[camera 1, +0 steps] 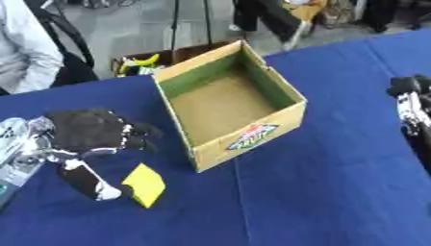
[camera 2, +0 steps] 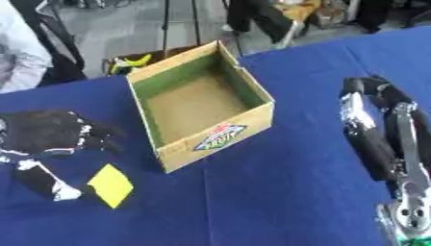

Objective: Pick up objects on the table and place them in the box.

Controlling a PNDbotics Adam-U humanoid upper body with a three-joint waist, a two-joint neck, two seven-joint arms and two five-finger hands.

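A blue cloth [camera 1: 336, 168] is spread over the table, on which a tan box [camera 1: 195, 61] lined in green and a yellow object [camera 1: 145, 184] are seen.

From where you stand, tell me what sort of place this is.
Probably a demo or lab floor: a table under a blue cloth, an open cardboard box, and people's legs on grey floor beyond.

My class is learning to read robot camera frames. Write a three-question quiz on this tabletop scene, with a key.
1. True or false: the cardboard box already holds the yellow flat object.
2. Which hand is nearest the yellow flat object: A left hand, B right hand?
3. Fill in: the cloth on the table is ____.

Key: 1 false, it lies on the cloth beside the box; 2 A; 3 blue.
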